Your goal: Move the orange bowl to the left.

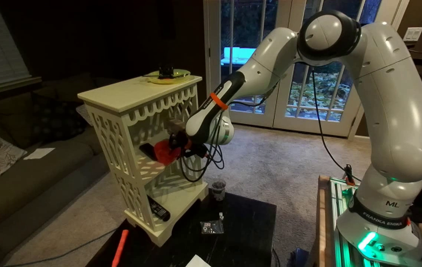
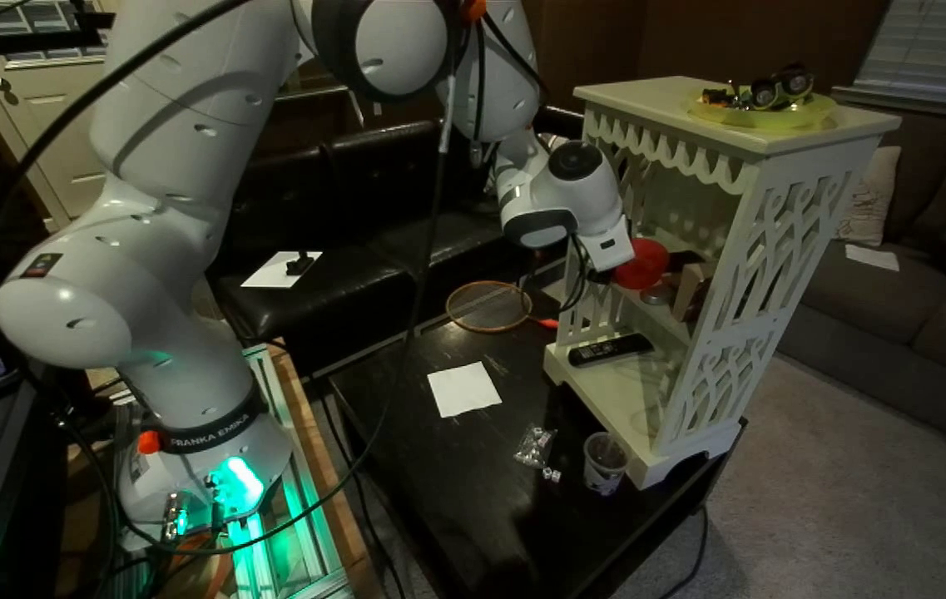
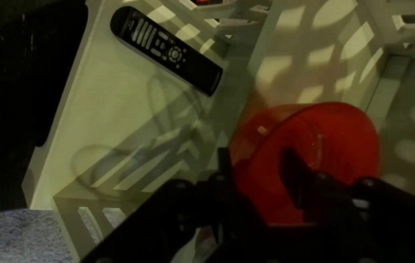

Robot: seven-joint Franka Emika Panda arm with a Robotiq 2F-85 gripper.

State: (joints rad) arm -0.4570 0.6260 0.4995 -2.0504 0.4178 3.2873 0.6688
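Observation:
The orange bowl [image 1: 163, 152] is red-orange and tilted at the middle shelf of the cream lattice rack [image 1: 101, 92]. It also shows in an exterior view [image 2: 641, 264], beside the wrist, and in the wrist view [image 3: 342, 142]. My gripper [image 3: 256, 155] reaches in from the front of the rack. Its fingers are apart, with the bowl's wall between them: one finger outside the wall, the other over the inside. A gap shows between the fingertips. In an exterior view the gripper [image 1: 177, 142] is dark and partly hidden by the wrist and cables.
A remote [image 3: 171, 51] lies on the lower shelf. A brown box [image 2: 691, 291] and a dark flat item [image 1: 147, 151] are near the bowl. The rack's scalloped front edge hangs above. A yellow plate [image 2: 814, 112] is on top. A cup [image 2: 604, 466] stands at the rack's foot.

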